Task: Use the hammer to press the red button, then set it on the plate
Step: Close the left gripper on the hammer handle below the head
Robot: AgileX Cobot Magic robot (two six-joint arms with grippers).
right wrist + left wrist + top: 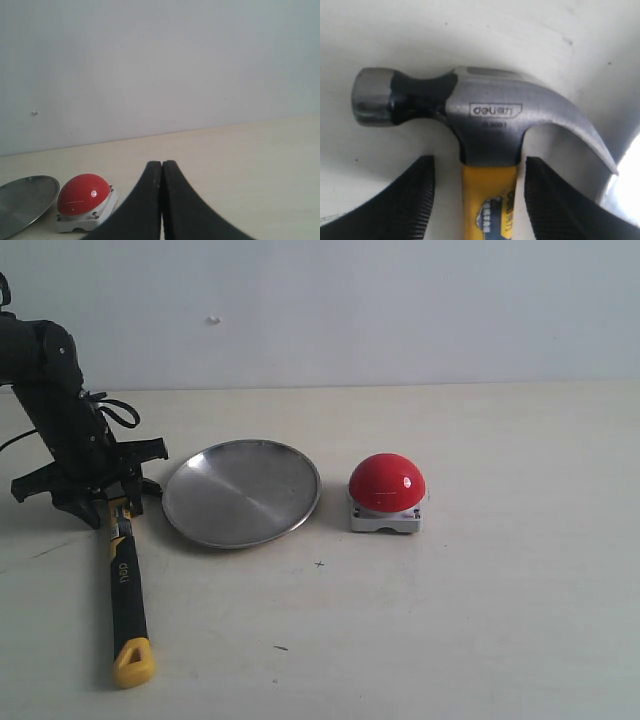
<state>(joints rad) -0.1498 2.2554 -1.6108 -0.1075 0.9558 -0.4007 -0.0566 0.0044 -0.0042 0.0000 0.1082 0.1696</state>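
Observation:
The hammer (125, 580) lies flat on the table at the left, its yellow end toward the front edge and its head hidden under my left gripper (105, 495). In the left wrist view the dark metal head (490, 110) rests on the table, and my left gripper (479, 161) stands open astride the yellow neck of the handle, with a gap on each side. The silver plate (240, 495) sits just right of that gripper. The red button (387, 483) stands right of the plate. My right gripper (162, 164) is shut and empty, with the red button (82, 195) and plate (25, 195) ahead of it.
A pale wall runs along the back of the light tabletop (500, 590). The left arm's black cables (120, 412) loop above the gripper. My right arm is outside the exterior view.

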